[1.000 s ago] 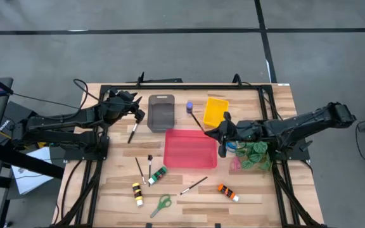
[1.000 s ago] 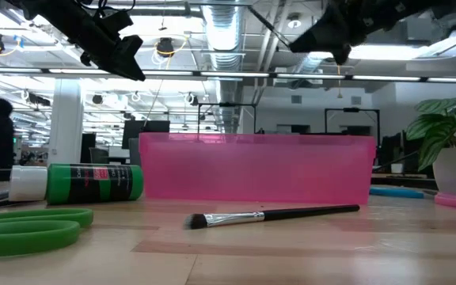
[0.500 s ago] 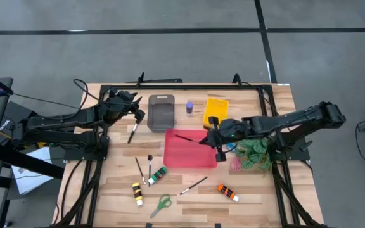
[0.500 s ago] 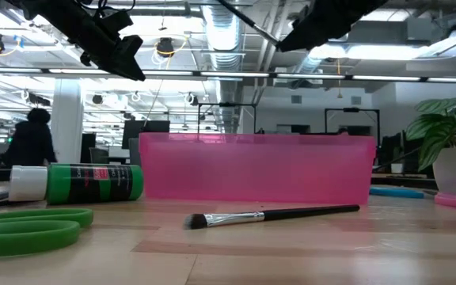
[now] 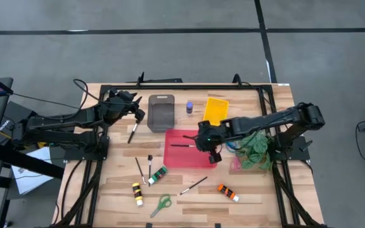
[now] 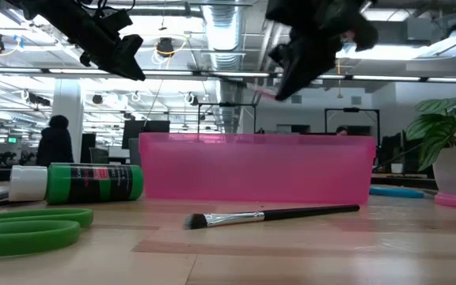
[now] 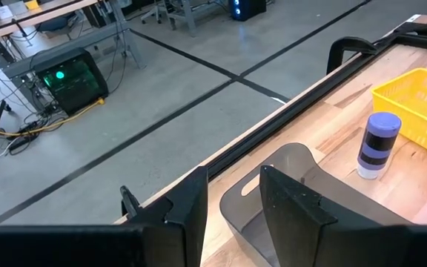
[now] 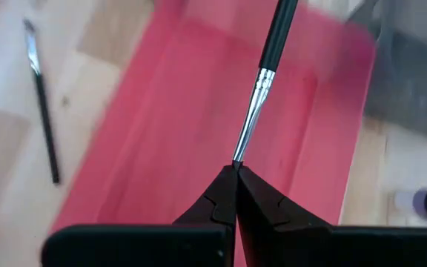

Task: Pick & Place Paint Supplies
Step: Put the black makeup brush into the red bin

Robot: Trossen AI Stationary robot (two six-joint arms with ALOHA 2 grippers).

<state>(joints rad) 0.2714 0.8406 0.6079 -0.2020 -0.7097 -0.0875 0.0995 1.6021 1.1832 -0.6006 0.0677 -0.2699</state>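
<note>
- Low view, nearest the table's front edge: green-handled scissors (image 6: 22, 229) lying flat, with a loose paintbrush (image 6: 271, 214) beside them, bristles toward the scissors.
- Green paint tube (image 6: 77, 182) with a white cap, on its side just behind the scissors.
- Yellow tube (image 5: 137, 194) and orange tube (image 5: 228, 192), both flat on the wood near the front edge, well apart from each other.
- Two short brushes (image 5: 146, 168) to the left of the green tube.
- Red tray (image 5: 176, 161), mid-table, standing open.
- Right gripper (image 8: 236, 169), above the red tray: fingers pressed together on the tip of a held brush (image 8: 262, 81), whose dark handle reaches out over the tray floor.
- Green plant (image 5: 253, 154), to the right of the tray, under the right arm.
- Grey tray (image 5: 161, 113), purple bottle (image 7: 377, 145) and yellow tray (image 5: 215, 111), in a row along the back.
- Left gripper (image 7: 228, 215), raised by the grey tray's left side: fingers partly apart, holding nothing.
- One further brush (image 5: 132, 132) on the wood just below the left gripper.
</note>
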